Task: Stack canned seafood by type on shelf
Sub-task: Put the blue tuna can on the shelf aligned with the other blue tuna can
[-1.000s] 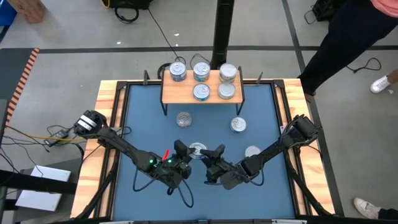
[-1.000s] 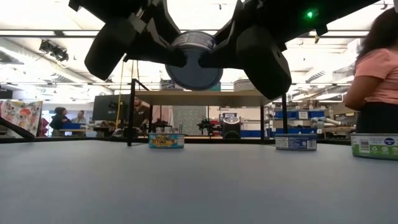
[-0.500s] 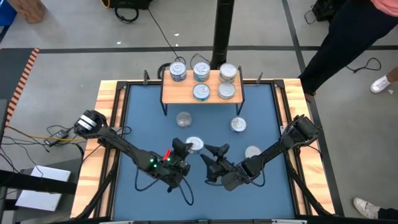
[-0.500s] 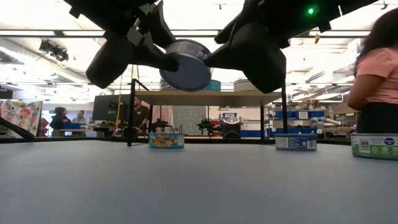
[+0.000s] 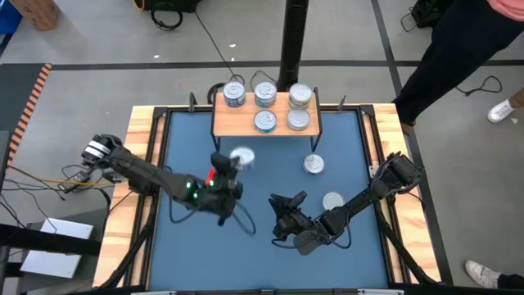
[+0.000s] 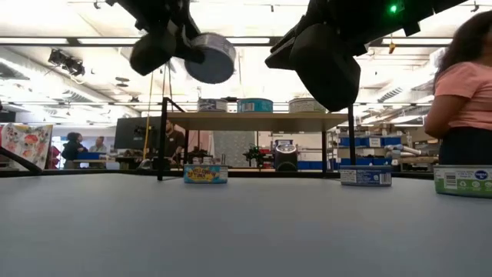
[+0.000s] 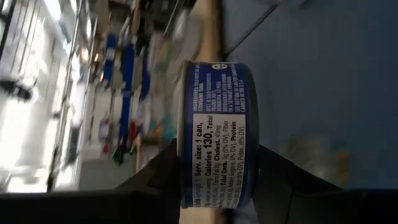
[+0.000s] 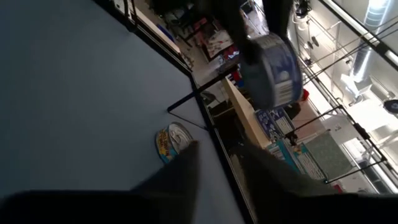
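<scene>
**Desk:** How do the two arms stand?

**Caption writer:** The left arm reaches in from the bench's [image 5: 143,238] left edge toward the middle, its left claw [image 5: 229,168] raised above the blue mat [image 5: 262,254] just in front of the shelf [image 5: 266,123]. The right arm comes in from the right edge and bends low over the mat's near half, with the right claw [image 5: 285,206] pointing toward the centre.

**Desk:** And the tin in play?

**Caption writer:** The left claw is clamped on a blue-labelled tin [image 7: 214,134]; the left wrist view shows one dark finger pressed on each flat face. The low view shows the tin held in the air, tilted, above the height of the shelf board. The right claw's fingers stand apart with nothing between them, and that tin shows well beyond them in the right wrist view.

**Desk:** The count?

**Caption writer:** Eight tins in the overhead view. Five stand on the shelf: three in the back row [image 5: 265,94], two in the front row [image 5: 281,121]. One is in the left claw. Two rest on the mat at the right, one tin [image 5: 313,165] near the shelf's right legs and another tin [image 5: 332,201] close beside the right arm. From bench height, a further yellow-labelled tin [image 6: 205,175] sits on the mat under the shelf's left side; overhead, the held tin covers that spot.
</scene>
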Tool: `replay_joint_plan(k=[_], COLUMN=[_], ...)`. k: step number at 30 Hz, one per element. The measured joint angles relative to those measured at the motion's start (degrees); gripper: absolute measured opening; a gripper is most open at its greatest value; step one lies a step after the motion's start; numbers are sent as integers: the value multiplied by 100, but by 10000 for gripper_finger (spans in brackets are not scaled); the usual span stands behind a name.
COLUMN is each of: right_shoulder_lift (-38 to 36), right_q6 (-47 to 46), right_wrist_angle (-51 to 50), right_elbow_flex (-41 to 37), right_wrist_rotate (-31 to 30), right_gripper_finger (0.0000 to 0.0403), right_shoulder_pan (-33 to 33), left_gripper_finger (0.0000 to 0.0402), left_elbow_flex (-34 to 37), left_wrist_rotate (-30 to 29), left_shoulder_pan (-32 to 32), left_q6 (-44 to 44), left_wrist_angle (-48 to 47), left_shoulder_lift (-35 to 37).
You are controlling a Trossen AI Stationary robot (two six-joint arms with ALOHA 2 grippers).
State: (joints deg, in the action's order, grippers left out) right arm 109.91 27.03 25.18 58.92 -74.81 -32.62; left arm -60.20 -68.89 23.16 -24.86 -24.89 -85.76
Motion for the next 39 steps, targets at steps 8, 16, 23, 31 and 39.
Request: replay_joint_plan(k=[8, 16, 23, 31, 39], right_shoulder_lift=[0, 0, 0, 0, 0], right_q6=[-31, -31, -37, -36, -31], right_wrist_angle=[-82, -99, -131, -147, -222], right_elbow_flex=[-4, -4, -7, -7, -9], right_wrist_rotate=[119, 138, 138, 138, 138], right_gripper_finger=[21, 7, 4, 4, 5], right_shoulder_pan=[72, 87, 87, 87, 87], left_gripper_finger=[145, 145, 145, 145, 221], left_elbow_flex=[0, 0, -7, -10, 11], left_wrist_rotate=[36, 783, 1436, 1835, 2366], left_shoulder_pan=[-1248, -2355, -2884, -3282, -3292], left_q6=[-175, -349, -633, -647, -648], left_wrist_angle=[-424, -170, 36, 122, 134], left_shoulder_lift=[249, 248, 247, 202, 153])
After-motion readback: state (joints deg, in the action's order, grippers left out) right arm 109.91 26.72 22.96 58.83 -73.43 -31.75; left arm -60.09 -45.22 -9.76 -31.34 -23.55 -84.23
